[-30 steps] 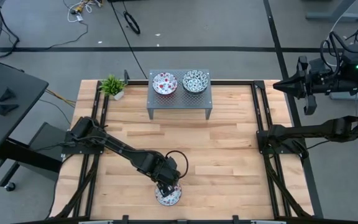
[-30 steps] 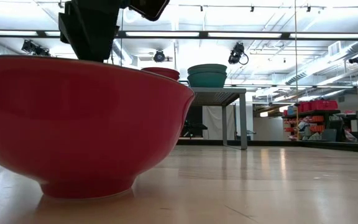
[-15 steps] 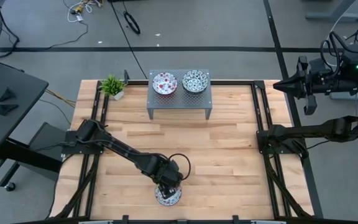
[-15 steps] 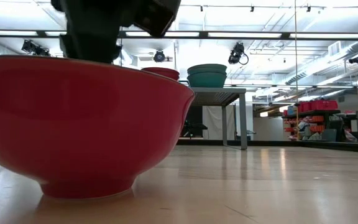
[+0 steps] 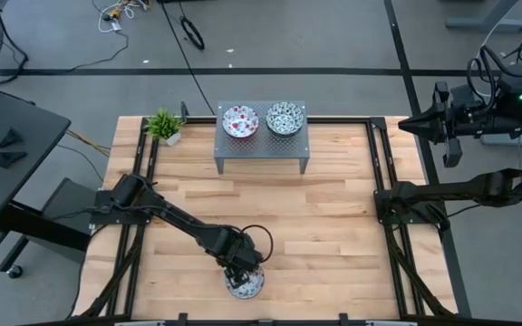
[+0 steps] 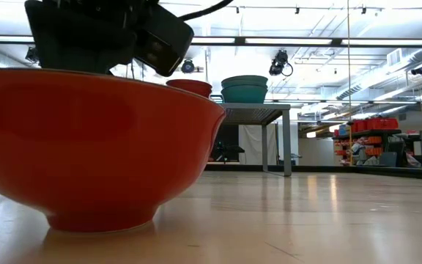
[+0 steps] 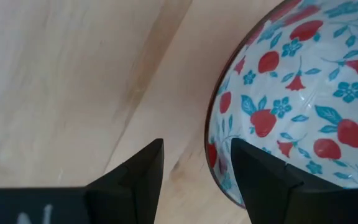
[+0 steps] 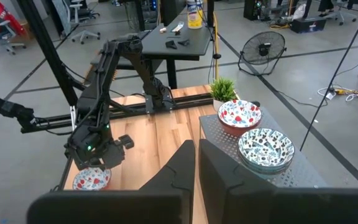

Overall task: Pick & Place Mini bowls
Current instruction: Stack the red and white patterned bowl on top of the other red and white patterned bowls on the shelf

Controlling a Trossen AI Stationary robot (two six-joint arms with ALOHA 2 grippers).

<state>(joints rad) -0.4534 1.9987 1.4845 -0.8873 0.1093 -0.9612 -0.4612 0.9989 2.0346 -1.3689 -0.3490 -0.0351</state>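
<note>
The left gripper (image 5: 240, 274) has dropped lower over the red-patterned mini bowl (image 5: 246, 284) at the bench's near edge — its parted fingers (image 7: 135, 171) now straddle the rim, not yet clamped. A grasp looks imminent. The right gripper (image 8: 197, 163) waits shut, beyond the bench's right edge.

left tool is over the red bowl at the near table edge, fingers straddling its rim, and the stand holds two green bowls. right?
One thing is left out: on the stand sit two stacked green bowls beside red, as the low view shows. The rest holds: the left tool straddles the rim of the red bowl at the near edge.
</note>
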